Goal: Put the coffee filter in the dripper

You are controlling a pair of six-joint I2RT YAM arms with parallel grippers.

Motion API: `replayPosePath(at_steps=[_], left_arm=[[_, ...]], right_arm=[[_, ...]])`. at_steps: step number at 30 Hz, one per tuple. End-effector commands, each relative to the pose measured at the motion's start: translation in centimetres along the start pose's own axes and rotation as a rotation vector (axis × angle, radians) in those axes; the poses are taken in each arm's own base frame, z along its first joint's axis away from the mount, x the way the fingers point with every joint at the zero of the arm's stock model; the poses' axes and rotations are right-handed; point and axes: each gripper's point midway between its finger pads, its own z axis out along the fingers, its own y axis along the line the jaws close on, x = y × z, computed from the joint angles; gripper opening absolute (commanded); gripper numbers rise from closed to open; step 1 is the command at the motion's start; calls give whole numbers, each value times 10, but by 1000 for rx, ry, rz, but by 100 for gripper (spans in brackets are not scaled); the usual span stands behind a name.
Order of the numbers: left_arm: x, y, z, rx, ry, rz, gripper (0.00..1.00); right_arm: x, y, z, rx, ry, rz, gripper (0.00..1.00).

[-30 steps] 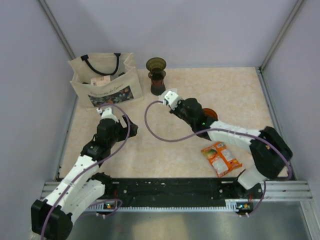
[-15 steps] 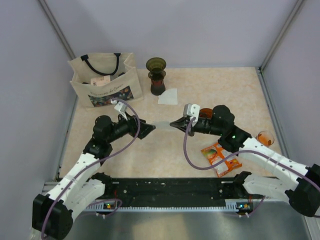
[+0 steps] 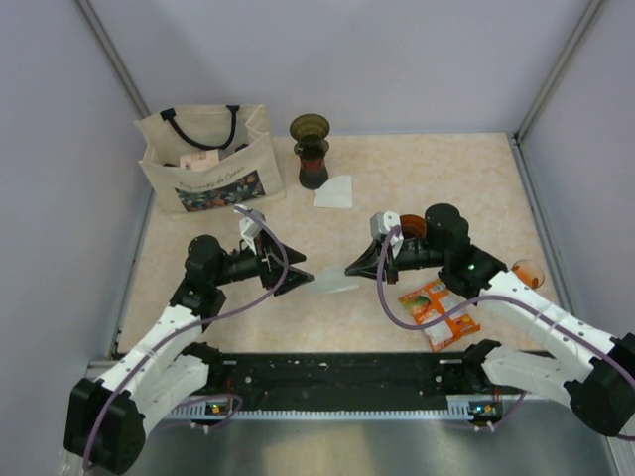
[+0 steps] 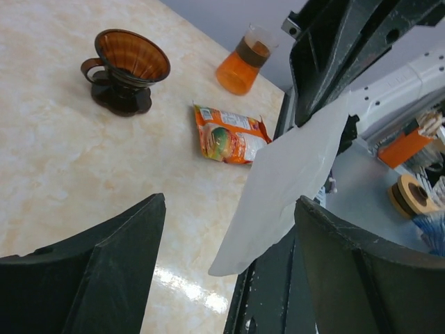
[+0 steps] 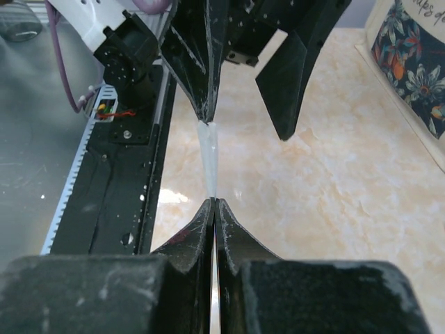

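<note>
Both grippers have sunk slightly lower in the frame; the right gripper (image 3: 352, 270) clenches the filter (image 3: 335, 286) at centre, and the released left gripper (image 3: 295, 281) around it should pinch one layer only, close to the dripper (image 3: 310, 127) right of centre.

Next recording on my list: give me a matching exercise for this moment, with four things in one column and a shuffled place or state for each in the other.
Things
1. tote bag
2. snack packet
3. right gripper
4. left gripper

Places and states
A. shut on the paper filter
B. open, fingers wide apart
C. upright at the far left of the table
D. lying flat at the near right of the table

Pairs: 1-C, 2-D, 3-A, 4-B
</note>
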Motion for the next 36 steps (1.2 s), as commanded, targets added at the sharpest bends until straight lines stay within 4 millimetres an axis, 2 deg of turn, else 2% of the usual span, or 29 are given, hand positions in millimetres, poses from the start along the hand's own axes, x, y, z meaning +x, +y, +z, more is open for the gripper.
replayPosePath(at_steps=[1, 4, 10, 13, 16, 19, 23, 25, 30, 36], left_arm=[[-4, -23, 3, 170, 16, 54, 77], [1, -35, 2, 256, 31, 44, 76], [7, -44, -2, 290, 34, 37, 77], [3, -36, 2, 226, 18, 15, 76], [4, -24, 11, 156, 39, 17, 70], [4, -29, 14, 174, 55, 25, 66], [1, -38, 9, 190, 23, 62, 66], [3, -36, 6, 162, 22, 65, 67], [5, -17, 1, 19, 17, 75, 66], [-1, -25, 2, 53, 13, 86, 66]], right_arm=[[-36, -2, 0, -38, -67, -58, 0], [-40, -4, 0, -31, -71, -56, 0], [-39, -15, -1, 32, -58, -52, 0], [-44, -7, 0, -9, -71, -60, 0], [-45, -3, 0, -35, -77, -55, 0], [-45, -3, -1, -30, -75, -55, 0], [-44, -4, -2, -22, -69, -64, 0], [-39, -4, -2, -22, -49, -46, 0], [-40, 2, -3, -56, -49, -50, 0], [-36, 2, -1, -66, -38, -39, 0]])
